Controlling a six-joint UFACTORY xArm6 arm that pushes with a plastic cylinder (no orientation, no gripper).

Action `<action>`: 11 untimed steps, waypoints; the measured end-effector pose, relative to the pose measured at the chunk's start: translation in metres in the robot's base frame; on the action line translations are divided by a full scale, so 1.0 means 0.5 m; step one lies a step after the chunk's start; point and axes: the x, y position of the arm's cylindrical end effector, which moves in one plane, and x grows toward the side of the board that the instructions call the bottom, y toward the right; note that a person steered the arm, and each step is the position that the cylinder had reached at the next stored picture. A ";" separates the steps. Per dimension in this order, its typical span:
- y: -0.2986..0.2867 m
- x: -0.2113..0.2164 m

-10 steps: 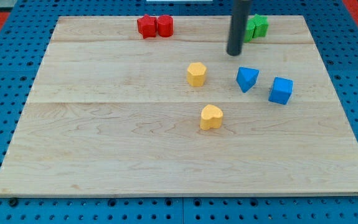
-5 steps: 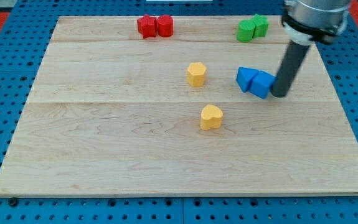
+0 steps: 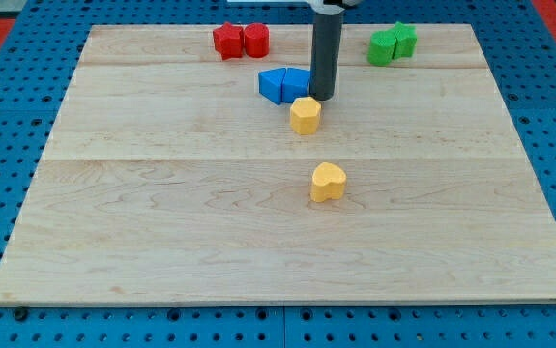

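Down at my tip [image 3: 322,98], the dark rod has no jaws to open or close; it simply stands upright with its end pressed against the right side of a blue block [image 3: 297,83]. That block sits touching a second blue block [image 3: 273,86] on its left, the pair lying side by side (their exact shapes are hard to make out from here). Just below the tip, close but seemingly apart, is a yellow hexagonal block [image 3: 305,114]. Further toward the board's near edge lies a yellow heart-shaped block [image 3: 328,182], well apart from the rest. Along the far edge of the wooden board [image 3: 161,222], two red blocks [image 3: 241,41] touch each other left of centre, and two green blocks [image 3: 393,43] touch near the far right corner.
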 end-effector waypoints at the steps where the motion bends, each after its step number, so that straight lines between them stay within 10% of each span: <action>1: -0.016 -0.027; 7: -0.465 0.072; 11: -0.231 0.106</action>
